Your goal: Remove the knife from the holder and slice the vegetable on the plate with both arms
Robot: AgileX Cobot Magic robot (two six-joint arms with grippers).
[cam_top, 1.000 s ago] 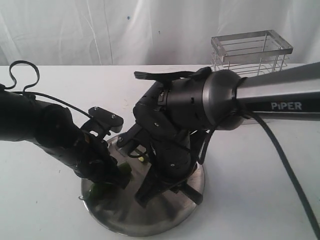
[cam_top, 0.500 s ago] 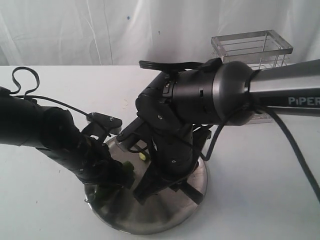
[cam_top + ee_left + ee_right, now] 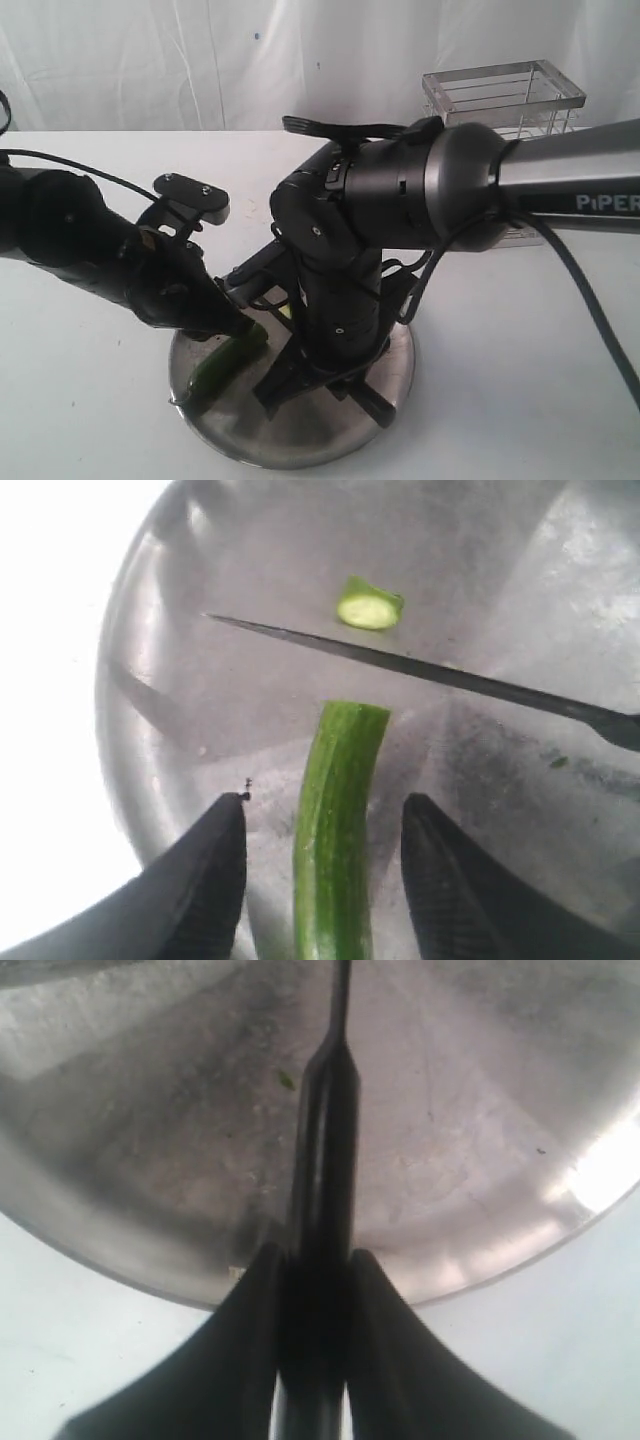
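The right claw (image 3: 312, 1290) grips the knife (image 3: 420, 667); the left claw (image 3: 325, 880) stands wide, straddling the pod (image 3: 335, 820) on the plate (image 3: 180, 720) without touching. Before the next cut, it should pinch the pod steady. The pod is glossy green, its cut end pale, with one slice (image 3: 369, 605) lying beyond the blade.

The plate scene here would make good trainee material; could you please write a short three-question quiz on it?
1. True or false: the left gripper is shut on the vegetable.
2. Which gripper holds the knife? A) left B) right C) neither
3. Fill in: a small cut slice lies on the ____, on the far side of the blade from the vegetable.

Key: 1 false, its fingers stand open on either side, not touching; 2 B; 3 plate.
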